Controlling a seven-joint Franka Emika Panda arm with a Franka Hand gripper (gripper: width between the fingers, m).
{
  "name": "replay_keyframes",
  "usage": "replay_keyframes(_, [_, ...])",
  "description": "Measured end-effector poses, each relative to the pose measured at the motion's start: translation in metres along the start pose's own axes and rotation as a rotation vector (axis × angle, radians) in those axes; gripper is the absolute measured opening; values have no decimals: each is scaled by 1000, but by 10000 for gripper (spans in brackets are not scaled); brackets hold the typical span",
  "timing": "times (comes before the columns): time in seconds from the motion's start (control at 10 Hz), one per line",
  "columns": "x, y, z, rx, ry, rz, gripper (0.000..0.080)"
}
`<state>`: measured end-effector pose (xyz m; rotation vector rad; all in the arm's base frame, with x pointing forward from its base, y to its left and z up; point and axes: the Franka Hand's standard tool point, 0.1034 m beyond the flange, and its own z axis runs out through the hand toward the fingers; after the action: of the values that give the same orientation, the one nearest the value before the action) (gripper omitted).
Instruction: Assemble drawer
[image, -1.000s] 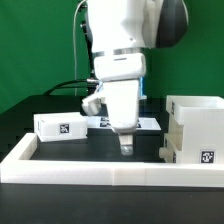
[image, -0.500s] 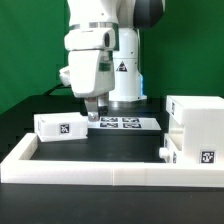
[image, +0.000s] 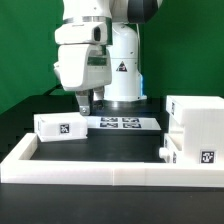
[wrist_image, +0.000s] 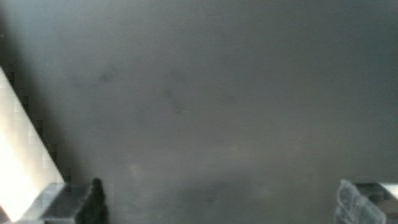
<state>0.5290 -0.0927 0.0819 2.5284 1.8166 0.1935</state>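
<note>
- Drawer pieces first: the small tray (image: 60, 127) lies on the black table (image: 130, 145) toward the exterior view's left, with its square tag facing the camera.
- The gripper (image: 85, 105) hangs just above that tray's end, the one nearer the middle of the table. It looks a little behind the tray and isn't touching it as far as I can see.
- The big boxy case (image: 196, 118) stands over on the exterior view's right, well apart from the gripper.
- A lower white piece (image: 190, 152) with a tag on it sits right against the case's front. Honestly can't tell if it's the second tray or just part of the case.
- The marker board (image: 120, 123) lies flat on the table between the tray and the case, further back near the arm's base.
- The gripper is spread wide. In the wrist view the two fingertips (wrist_image: 75, 203) sit at opposite sides of the picture with only bare dark table between them.
- So it's carrying nothing and touching nothing, just hovering over the tabletop.
- A pale white strip (wrist_image: 15, 140) runs along one edge of the wrist view, too blurry for me to say what it is.
- A low white rim (image: 100, 168) borders the near side of the table.
</note>
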Motion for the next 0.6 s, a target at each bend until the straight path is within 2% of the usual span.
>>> replay_keyframes(0.5, [1,-1,0,1,1,324,649])
replay_keyframes(0.6, [-1,-6,0,-10,4,398,649])
